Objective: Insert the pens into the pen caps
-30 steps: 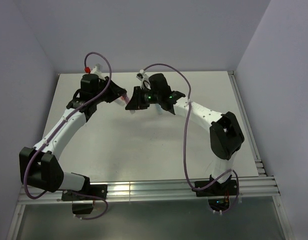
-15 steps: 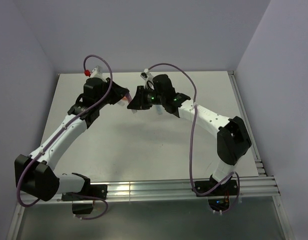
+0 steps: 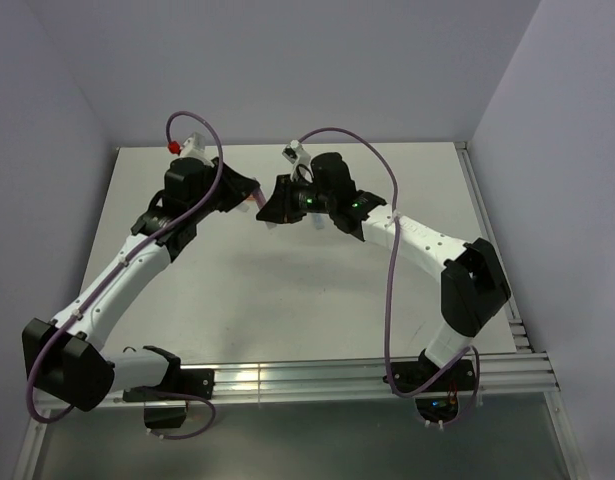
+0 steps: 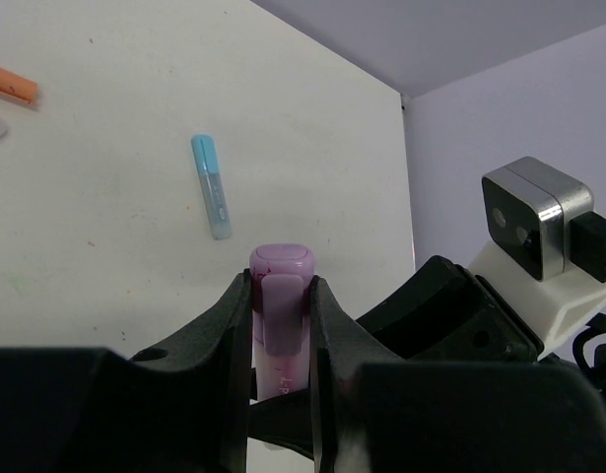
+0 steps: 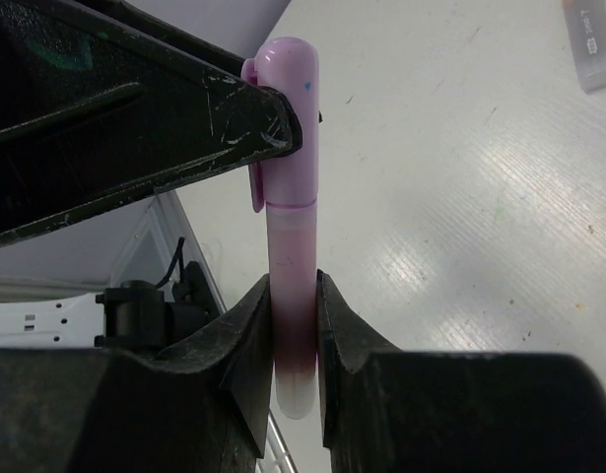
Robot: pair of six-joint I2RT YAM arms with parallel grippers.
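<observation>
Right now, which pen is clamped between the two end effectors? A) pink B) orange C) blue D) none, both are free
A: the right end effector is shut on the pink pen and the left end effector on its pink cap, while the blue pen lies loose on the table.

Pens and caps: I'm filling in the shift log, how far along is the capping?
Done: the blue pen is in its blue cap, and the pink pen looks seated in its pink cap. In hand: the right gripper holds the pen, the left gripper the cap. Remaining: the orange piece lies apart on the table.
</observation>
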